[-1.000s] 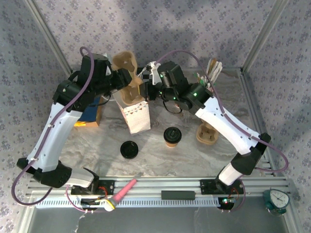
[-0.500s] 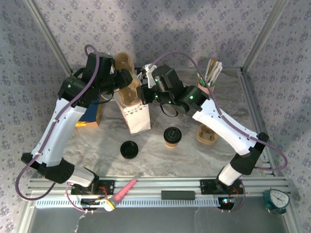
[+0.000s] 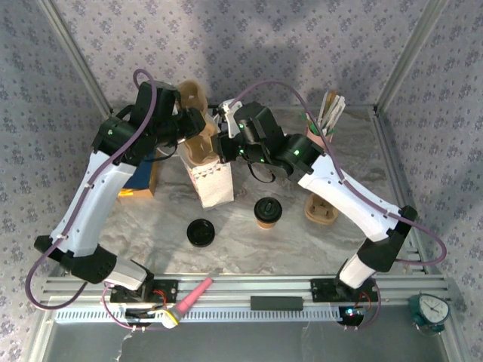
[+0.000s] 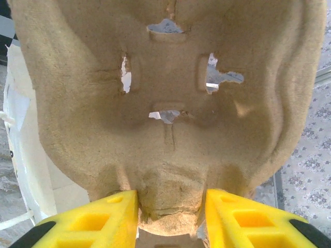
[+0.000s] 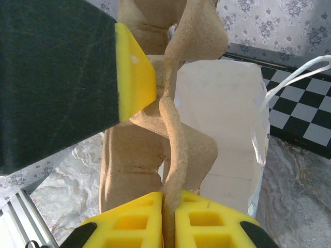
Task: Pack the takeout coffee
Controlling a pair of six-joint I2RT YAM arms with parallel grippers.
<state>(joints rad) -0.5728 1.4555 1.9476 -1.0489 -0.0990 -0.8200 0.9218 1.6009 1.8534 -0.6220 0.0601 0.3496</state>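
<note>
**Ann:** Two hands on one thing right now, and it's the pulp cup carrier (image 3: 202,153), held up on its edge at the open top of the white bag (image 3: 213,185).

**Raj:** How are the grips looking?

**Ann:** The left hand (image 4: 170,206) has its yellow fingers either side of the carrier's narrow neck, hard against it with no gap that I can see. The right hand (image 5: 169,206) is nipping a thin fold of the carrier's rim, pads squeezed almost together.

**Raj:** And the coffee itself?

**Ann:** The coffee cup (image 3: 267,212) is down on the bench (image 3: 249,249), out in the middle, in front of the bag and a little to its right. Neither hand is touching it, and both are well above and behind it.

**Raj:** Which way is it sitting?

**Ann:** Upright on its base, long axis straight up and down, top facing the overhead camera. That top looks capped in black.

**Raj:** Neighbours?

**Ann:** There's a loose black lid (image 3: 201,232) flat on the bench to its left and another pulp cup carrier (image 3: 321,207) to its right. The cup stands between them, clear of both.
</note>
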